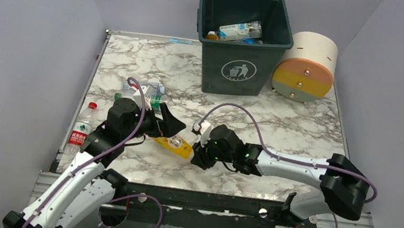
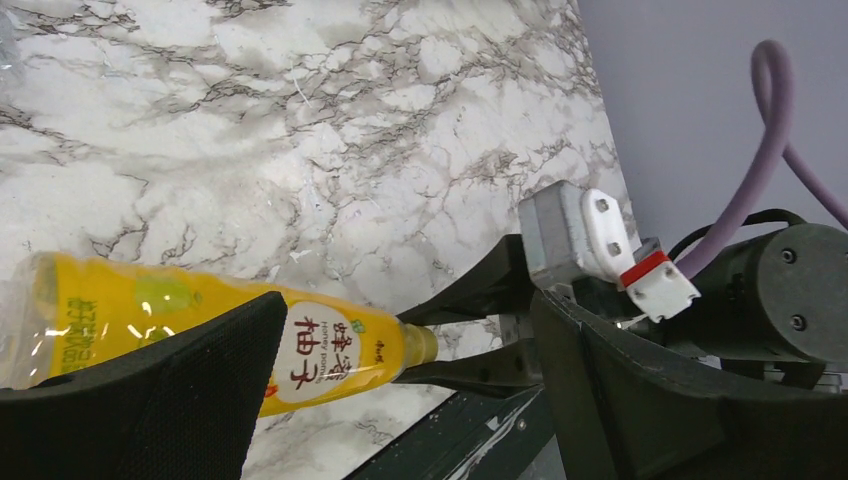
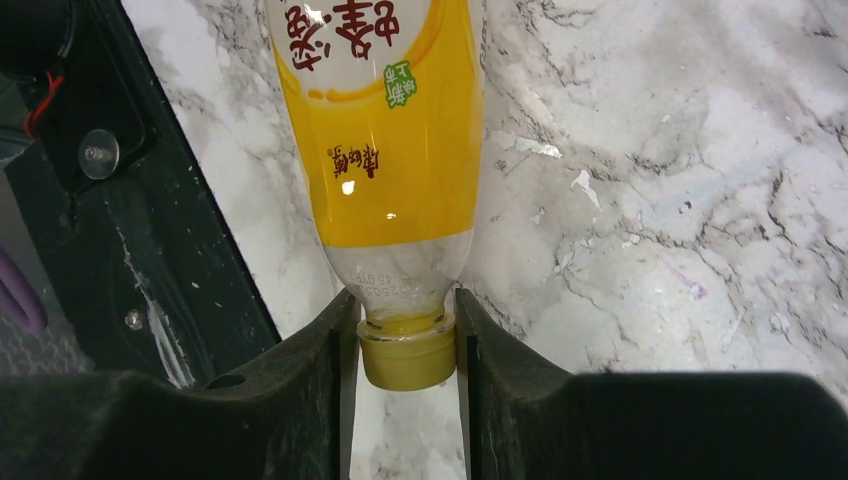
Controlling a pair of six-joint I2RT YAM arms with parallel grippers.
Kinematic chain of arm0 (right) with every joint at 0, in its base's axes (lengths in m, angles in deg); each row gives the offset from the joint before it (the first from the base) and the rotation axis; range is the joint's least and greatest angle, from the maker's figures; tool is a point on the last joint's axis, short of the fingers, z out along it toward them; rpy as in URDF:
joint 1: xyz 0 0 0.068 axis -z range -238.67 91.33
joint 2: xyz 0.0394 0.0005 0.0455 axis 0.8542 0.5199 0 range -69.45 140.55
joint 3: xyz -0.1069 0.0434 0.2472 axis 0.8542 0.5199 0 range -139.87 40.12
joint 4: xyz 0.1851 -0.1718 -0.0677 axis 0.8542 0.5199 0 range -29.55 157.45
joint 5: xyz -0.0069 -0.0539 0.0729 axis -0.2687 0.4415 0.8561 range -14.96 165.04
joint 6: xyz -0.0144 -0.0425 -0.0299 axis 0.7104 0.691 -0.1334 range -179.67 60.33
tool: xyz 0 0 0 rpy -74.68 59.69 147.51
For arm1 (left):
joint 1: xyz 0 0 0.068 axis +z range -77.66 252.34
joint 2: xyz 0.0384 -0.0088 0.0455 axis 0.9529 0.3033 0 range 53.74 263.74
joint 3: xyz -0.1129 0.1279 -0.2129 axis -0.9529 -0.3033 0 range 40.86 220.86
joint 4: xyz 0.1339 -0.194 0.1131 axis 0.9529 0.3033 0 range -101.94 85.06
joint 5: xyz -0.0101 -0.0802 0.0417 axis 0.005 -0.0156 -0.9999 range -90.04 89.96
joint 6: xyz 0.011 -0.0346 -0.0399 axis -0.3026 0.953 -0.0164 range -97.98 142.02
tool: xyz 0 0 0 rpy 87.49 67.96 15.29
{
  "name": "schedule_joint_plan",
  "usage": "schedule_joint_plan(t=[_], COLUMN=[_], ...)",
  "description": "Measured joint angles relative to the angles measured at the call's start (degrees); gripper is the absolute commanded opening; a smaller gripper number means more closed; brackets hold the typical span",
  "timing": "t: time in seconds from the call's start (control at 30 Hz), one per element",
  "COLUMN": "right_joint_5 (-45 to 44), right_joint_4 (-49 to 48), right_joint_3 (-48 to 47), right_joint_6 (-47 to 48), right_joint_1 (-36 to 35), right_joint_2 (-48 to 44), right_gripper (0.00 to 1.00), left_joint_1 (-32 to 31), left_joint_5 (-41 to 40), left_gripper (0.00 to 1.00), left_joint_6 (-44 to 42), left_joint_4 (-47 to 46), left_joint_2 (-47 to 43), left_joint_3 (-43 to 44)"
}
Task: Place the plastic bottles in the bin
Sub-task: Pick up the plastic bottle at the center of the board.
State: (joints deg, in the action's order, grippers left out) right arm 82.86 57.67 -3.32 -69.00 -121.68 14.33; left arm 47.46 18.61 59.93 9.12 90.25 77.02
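Lying on the marble table, the yellow-orange bottle, probably light and slippery, is being pinched at its stiff cap by the right gripper; the left gripper is being held wide.

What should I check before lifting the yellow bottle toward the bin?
1. Right gripper jaws closed on the yellow bottle at its cap: ok.
2. Grip security: only the cap is pinched, so the body could swing when lifted: not ok.
3. Left gripper off the bottle: jaws open, not touching the bottle: ok.
4. Bin upright, mouth open, not full: ok.
5. Table between bottle and bin has no loose objects in the top view: ok.
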Motion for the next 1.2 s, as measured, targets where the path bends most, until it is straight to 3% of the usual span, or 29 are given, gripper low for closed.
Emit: schedule_joint_plan(t=[0.57, 1.2], right_joint_5=[-10.1, -20.0], right_joint_4=[7.0, 11.1], right_joint_3=[0.5, -8.9], right_joint_6=[-4.9, -10.5], right_joint_1=[0.0, 0.0], right_joint_2=[-3.9, -5.4], right_gripper=[0.29, 0.29], left_joint_1=[0.0, 0.0], left_joint_5=[0.3, -0.5], left_gripper=[0.99, 0.99], left_joint_6=[1.1, 7.8], left_joint_4=[0.0, -2.9], left_joint_2=[0.2, -2.7], left_joint_3=[3.8, 4.8])
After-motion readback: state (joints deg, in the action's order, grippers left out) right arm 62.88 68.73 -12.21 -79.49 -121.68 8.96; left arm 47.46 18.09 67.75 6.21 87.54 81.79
